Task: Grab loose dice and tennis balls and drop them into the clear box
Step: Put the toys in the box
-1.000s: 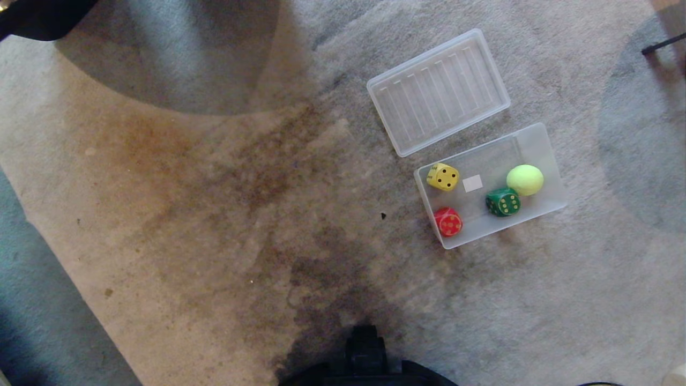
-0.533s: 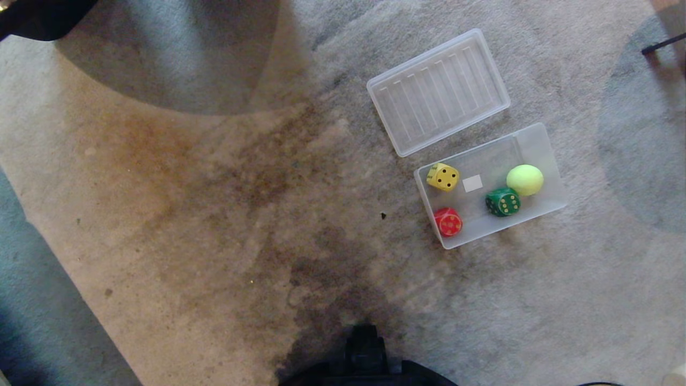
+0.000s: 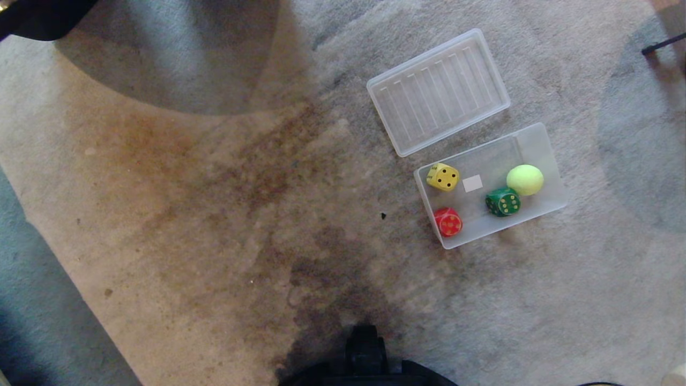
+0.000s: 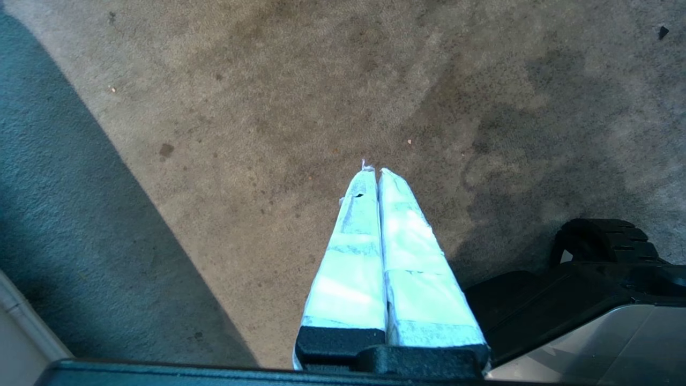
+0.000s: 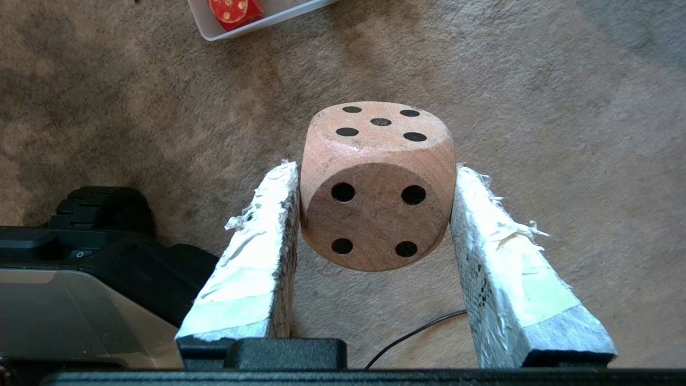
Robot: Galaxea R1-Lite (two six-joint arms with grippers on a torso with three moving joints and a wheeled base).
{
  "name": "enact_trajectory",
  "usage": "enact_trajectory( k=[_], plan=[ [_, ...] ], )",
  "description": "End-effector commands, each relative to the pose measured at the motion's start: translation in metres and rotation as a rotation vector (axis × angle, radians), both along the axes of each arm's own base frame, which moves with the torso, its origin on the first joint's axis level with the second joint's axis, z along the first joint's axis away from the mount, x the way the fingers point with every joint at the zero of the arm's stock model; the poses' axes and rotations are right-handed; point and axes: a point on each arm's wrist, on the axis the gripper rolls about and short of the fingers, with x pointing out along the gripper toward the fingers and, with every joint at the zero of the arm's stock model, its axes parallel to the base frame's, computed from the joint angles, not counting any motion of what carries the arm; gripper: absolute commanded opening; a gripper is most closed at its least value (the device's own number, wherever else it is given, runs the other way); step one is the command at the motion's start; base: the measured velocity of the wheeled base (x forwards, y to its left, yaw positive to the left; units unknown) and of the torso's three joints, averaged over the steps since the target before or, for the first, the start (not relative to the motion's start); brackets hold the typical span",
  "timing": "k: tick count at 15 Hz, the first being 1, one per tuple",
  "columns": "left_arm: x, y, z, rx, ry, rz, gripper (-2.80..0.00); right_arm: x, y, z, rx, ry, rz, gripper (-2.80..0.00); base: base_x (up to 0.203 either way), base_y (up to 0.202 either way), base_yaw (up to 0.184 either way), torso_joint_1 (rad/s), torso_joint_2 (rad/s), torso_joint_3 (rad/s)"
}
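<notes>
The clear box (image 3: 552, 155) lies on the carpet at the right of the head view. Inside it are a yellow die (image 3: 443, 177), a tennis ball (image 3: 524, 179), a red die (image 3: 448, 221) and a green die (image 3: 502, 201). In the right wrist view my right gripper (image 5: 375, 174) is shut on a tan die (image 5: 375, 187), held above the carpet; a corner of the clear box (image 5: 214, 33) with the red die (image 5: 235, 9) shows beyond it. My left gripper (image 4: 373, 172) is shut and holds nothing. Neither gripper shows in the head view.
A flat ribbed translucent lid (image 3: 438, 91) lies just beyond the box. The carpet is stained brown in the middle. My black base (image 3: 364, 359) shows at the near edge. A thin black cable (image 5: 418, 332) runs on the carpet under the right gripper.
</notes>
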Motion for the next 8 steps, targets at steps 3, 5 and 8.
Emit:
enact_trajectory(
  k=[3,5,8],
  plan=[
    [0.0,0.0,0.0,0.0,0.0,0.0,-2.8,-0.0004,-0.0001,-0.0008,0.007,0.02,-0.003,-2.8,0.0,0.0,0.0,0.0,0.0,0.0],
    [0.0,0.0,0.0,0.0,0.0,0.0,-2.8,-0.0003,-0.0001,-0.0007,0.009,0.019,-0.004,-2.8,0.0,0.0,0.0,0.0,0.0,0.0],
    [0.0,0.0,0.0,0.0,0.0,0.0,-2.8,-0.0001,-0.0001,-0.0007,0.028,0.018,-0.005,-2.8,0.0,0.0,0.0,0.0,0.0,0.0]
  ],
)
